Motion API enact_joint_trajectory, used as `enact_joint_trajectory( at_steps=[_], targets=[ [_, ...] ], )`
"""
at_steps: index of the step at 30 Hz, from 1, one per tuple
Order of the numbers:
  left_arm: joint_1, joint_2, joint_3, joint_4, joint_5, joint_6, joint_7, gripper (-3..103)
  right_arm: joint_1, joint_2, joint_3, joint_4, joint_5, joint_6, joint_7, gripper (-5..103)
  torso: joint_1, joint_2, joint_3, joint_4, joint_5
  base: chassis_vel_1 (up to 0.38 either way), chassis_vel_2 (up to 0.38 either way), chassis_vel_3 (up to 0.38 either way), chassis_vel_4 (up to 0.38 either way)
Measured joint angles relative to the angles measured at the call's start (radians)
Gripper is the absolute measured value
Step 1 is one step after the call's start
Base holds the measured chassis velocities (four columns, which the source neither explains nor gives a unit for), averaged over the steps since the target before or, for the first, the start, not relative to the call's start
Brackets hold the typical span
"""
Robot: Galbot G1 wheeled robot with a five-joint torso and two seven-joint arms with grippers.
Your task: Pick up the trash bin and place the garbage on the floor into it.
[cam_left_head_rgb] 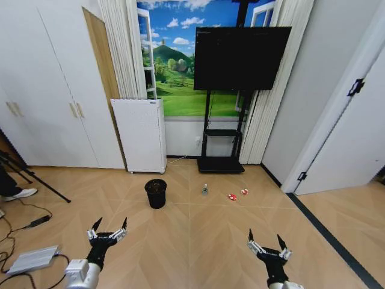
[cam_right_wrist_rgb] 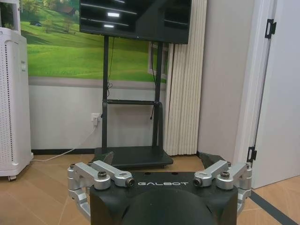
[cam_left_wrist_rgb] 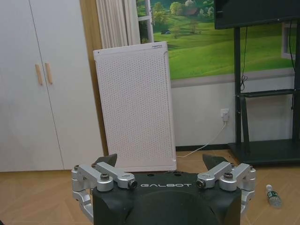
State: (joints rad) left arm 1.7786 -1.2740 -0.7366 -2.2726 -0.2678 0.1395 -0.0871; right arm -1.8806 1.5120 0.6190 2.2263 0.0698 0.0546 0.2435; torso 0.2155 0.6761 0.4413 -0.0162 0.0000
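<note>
Head view: trash bin (cam_left_head_rgb: 156, 193) upright left of bottle (cam_left_head_rgb: 204, 190), wrappers (cam_left_head_rgb: 232, 196)

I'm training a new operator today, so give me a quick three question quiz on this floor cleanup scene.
1. True or false: the trash bin already holds the bottle.
2. How many red wrappers lie on the floor?
3. The bin stands nearest: A) the white perforated appliance, B) the door, C) the tripod.

Key: 1 false, the bottle lies on the floor; 2 two; 3 A. The left gripper and right gripper hang low, jaws open.
</note>
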Motion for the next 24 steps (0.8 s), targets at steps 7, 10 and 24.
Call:
enact_joint_trajectory(
  at_steps=[7,10,24],
  targets=[
    [0.0,-0.002,0.001,-0.005,-0.002,0.0,0.0,99,-0.006,0.004,0.0,0.012,0.001,0.006,-0.001,100,0.0,0.0,0.0,0.0,0.0,0.0,0.0,0.0,0.0],
    [0.002,-0.001,0.002,-0.008,-0.001,0.0,0.001,99,-0.006,0.006,0.003,0.016,0.002,0.007,-0.002,100,0.0,0.0,0.0,0.0,0.0,0.0,0.0,0.0,0.0],
    [0.003,0.004,0.001,-0.013,-0.002,0.0,0.002,99,-0.008,0.009,0.007,0.02,-0.009,0.013,-0.002,100,0.0,0.0,0.0,0.0,0.0,0.0,0.0,0.0,0.0]
  ],
)
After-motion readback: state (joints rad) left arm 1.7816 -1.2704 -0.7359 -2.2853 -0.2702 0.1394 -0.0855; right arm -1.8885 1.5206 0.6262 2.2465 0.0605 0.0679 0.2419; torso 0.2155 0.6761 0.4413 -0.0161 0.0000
